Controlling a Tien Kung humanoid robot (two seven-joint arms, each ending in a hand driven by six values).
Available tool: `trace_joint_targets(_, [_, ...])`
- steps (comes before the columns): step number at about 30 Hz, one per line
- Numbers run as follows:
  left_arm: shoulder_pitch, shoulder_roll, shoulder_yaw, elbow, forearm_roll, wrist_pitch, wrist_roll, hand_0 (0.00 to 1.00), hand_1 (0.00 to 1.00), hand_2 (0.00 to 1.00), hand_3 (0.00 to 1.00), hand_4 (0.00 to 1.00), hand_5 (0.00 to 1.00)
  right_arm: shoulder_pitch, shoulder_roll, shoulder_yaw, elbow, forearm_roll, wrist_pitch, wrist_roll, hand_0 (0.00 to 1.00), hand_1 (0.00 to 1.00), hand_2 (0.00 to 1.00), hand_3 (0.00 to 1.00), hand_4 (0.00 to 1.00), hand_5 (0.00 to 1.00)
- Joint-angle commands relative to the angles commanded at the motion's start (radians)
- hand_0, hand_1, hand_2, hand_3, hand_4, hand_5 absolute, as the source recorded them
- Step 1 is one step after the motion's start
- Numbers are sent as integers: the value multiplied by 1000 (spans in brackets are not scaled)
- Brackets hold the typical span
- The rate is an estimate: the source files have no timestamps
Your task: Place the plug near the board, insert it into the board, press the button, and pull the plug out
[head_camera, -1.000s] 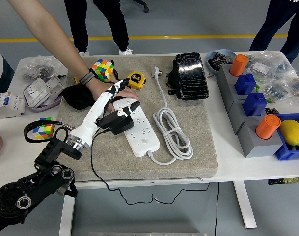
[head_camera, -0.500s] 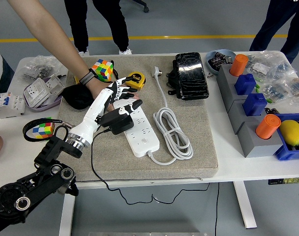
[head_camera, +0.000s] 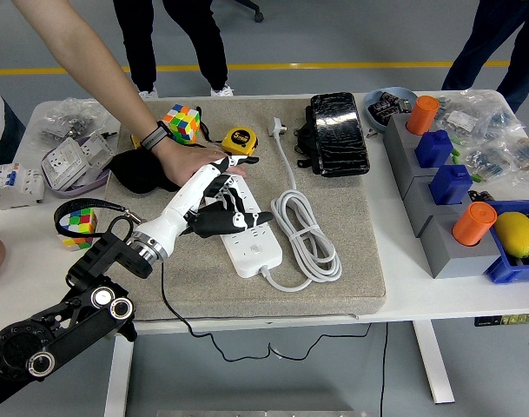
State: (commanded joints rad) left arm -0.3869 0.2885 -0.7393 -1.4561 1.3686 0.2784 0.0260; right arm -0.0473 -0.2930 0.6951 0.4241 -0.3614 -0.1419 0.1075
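A white power strip (head_camera: 254,246) lies slanted on the grey mat (head_camera: 351,261), its white cord coiled (head_camera: 305,236) to the right. My left hand (head_camera: 230,205) reaches in from the lower left and rests low over the strip's upper half. Its fingers are curled around a black plug (head_camera: 212,223) pressed against the strip's sockets. The plug's thin black cable (head_camera: 164,291) trails off the table's front edge. A person's hand (head_camera: 191,162) with a wristband holds down the strip's far end, right behind my fingers. Whether the plug's pins are seated is hidden.
A Rubik's cube (head_camera: 182,122), a yellow tape measure (head_camera: 238,139) and a black pouch (head_camera: 338,135) lie behind the strip. A small cube (head_camera: 77,224) sits at the left. Grey racks (head_camera: 438,234) with orange and blue pieces and a lemon (head_camera: 516,233) stand at the right.
My left hand has dropped and tilted forward, its fingers closing over the black plug already on the strip's sockets. The person's hand stays on the strip's far end.
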Motion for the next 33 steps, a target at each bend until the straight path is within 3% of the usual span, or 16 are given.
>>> trace_joint_targets(1, [-2,0,-1,-3,5,-16,19,69,93,173,837,794,51,1,0,0,0,0,0,0,567,636,606,536,913,462])
trace_joint_targets(7, [-14,3,3,-17,26,-99,111,69,93,173,837,794,51,3,0,3,1,-1,0,0,567,636,606,536,913,462])
trace_joint_targets(8, [-17,3,4,-20,30,-114,127,63,99,167,841,783,2,3,0,4,1,-1,0,0,568,636,605,536,913,462])
trace_joint_targets(17, [-34,6,23,-39,46,-191,237,58,98,162,820,792,2,2,-1,1,1,0,0,0,567,636,605,536,913,463])
trace_joint_targets(25, [-47,10,41,-43,52,-277,368,56,101,165,793,770,2,6,-3,-2,1,1,0,0,565,636,605,536,913,462])
trace_joint_targets(33, [-52,14,53,-38,55,-302,412,56,107,171,773,777,2,7,-8,-5,1,2,0,0,568,636,605,536,913,462])
